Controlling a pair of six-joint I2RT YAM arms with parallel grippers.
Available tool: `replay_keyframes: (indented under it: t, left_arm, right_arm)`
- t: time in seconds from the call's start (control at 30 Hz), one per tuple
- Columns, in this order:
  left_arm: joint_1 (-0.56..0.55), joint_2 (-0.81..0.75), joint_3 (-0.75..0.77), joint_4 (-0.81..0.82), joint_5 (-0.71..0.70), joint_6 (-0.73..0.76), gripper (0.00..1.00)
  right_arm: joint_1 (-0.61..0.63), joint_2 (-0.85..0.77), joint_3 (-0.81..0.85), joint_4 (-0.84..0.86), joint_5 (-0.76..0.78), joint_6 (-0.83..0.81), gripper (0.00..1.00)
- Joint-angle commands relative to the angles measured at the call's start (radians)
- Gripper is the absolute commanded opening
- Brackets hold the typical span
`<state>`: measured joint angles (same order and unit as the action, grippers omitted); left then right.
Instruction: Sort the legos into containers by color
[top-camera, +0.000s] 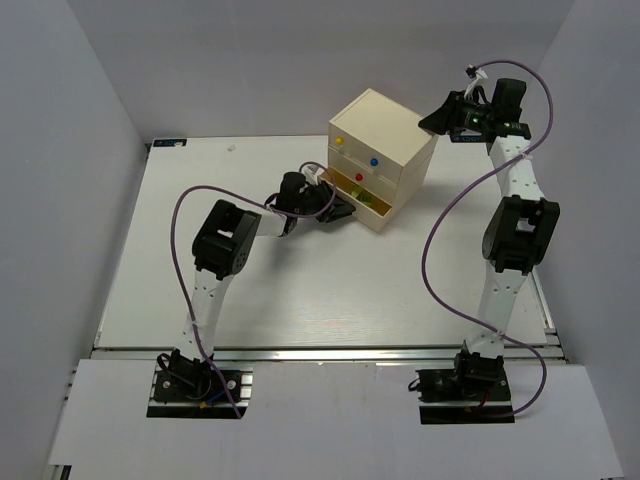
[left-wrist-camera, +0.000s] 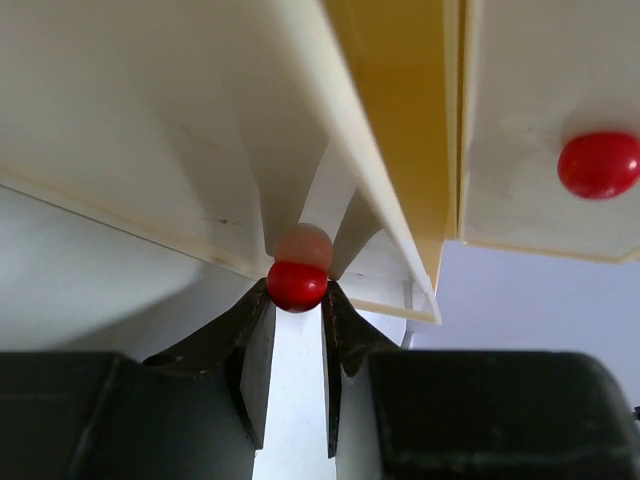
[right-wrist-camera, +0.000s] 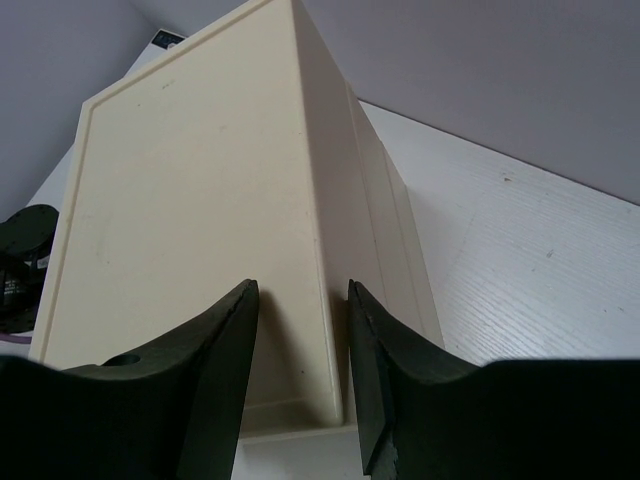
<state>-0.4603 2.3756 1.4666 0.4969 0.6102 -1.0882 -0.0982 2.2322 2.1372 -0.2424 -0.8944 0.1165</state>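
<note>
The white worktop carried the cream wooden cube-shaped chest toward its far edge, well apart from both arm bases. Only the overhead view showed one lower drawer standing open, with lime-yellow legos lying inside it (too small there to tell one from another). In that view the left tool hid the drawer's front. Its own wrist view showed what the overhead could not: its fingertips were clamped on a small round red knob. The right tool had its fingers apart astride a top edge of the chest, and contact could not be made out. A yellow round knob and a blue round knob showed from overhead alone.
</note>
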Motion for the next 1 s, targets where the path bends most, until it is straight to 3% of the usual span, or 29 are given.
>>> replay_keyframes:
  t: [0.0,0.97]
  left_arm:
    - [-0.011,0.017,0.067,0.048,-0.075,0.016,0.33]
    - [-0.038,0.134,0.296,0.002,-0.102,0.054,0.37]
  right_arm:
    - [0.018,0.038,-0.002,-0.155,-0.040,-0.060,0.45]
    - [0.025,0.093,0.055,-0.284,-0.083,-0.112,0.47]
